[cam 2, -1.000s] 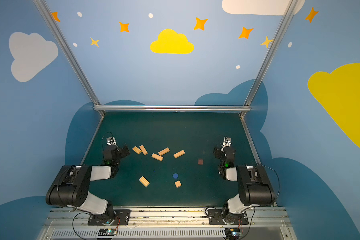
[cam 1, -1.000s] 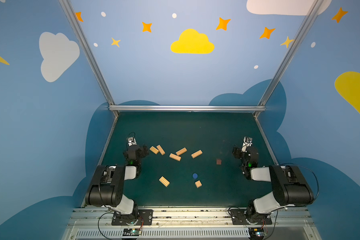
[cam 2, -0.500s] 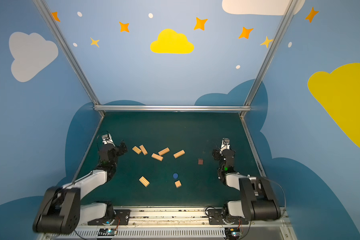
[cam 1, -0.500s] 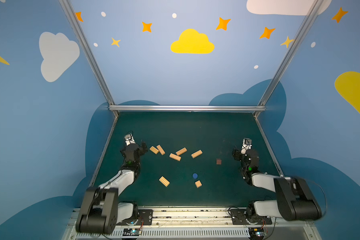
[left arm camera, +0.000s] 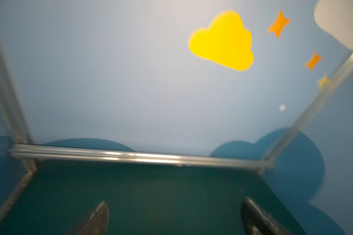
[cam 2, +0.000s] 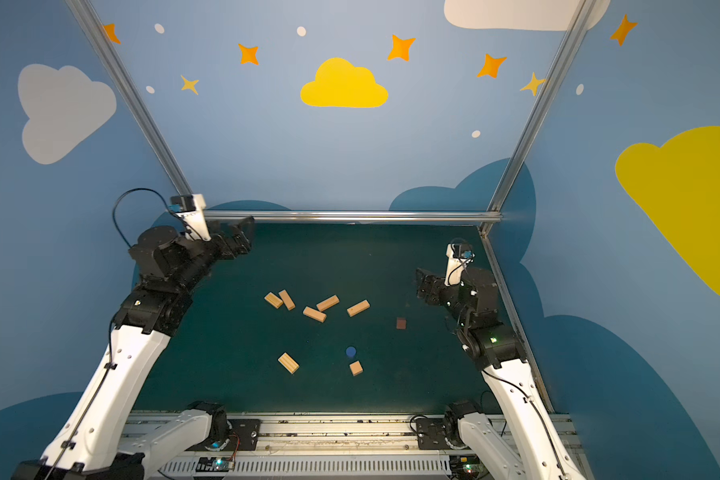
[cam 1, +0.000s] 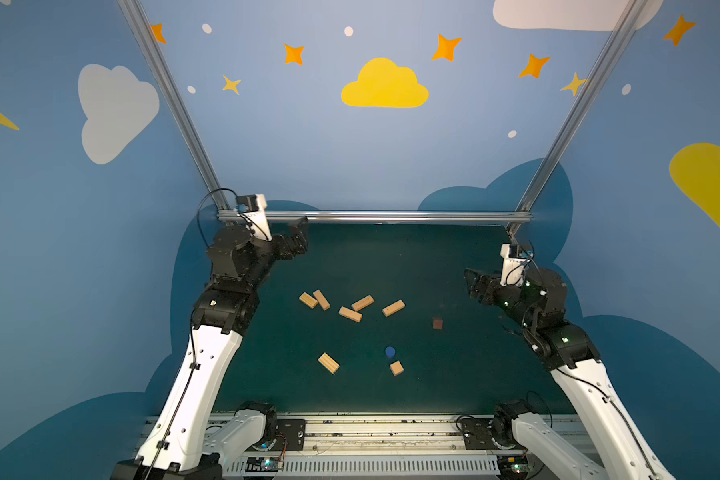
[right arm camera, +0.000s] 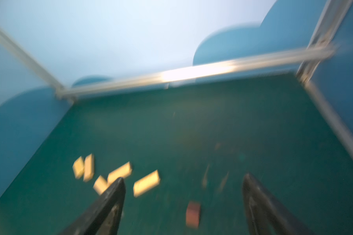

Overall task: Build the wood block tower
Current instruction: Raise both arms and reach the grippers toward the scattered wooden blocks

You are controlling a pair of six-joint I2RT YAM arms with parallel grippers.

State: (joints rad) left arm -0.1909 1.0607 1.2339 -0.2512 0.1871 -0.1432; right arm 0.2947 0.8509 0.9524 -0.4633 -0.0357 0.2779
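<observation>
Our left claw [cam 1: 299,237] and right claw [cam 1: 473,283] gape empty; we judge the bars [cam 1: 350,314] light, stiff, best pinched across narrow sides.

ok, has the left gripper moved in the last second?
Yes. The left gripper has gone from beside the leftmost tan bars up the view, and now sits close to the back rail.

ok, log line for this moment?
stacking: not started | blocks: loose on mat | left gripper: open, empty | right gripper: open, empty, brown cube ahead
</observation>
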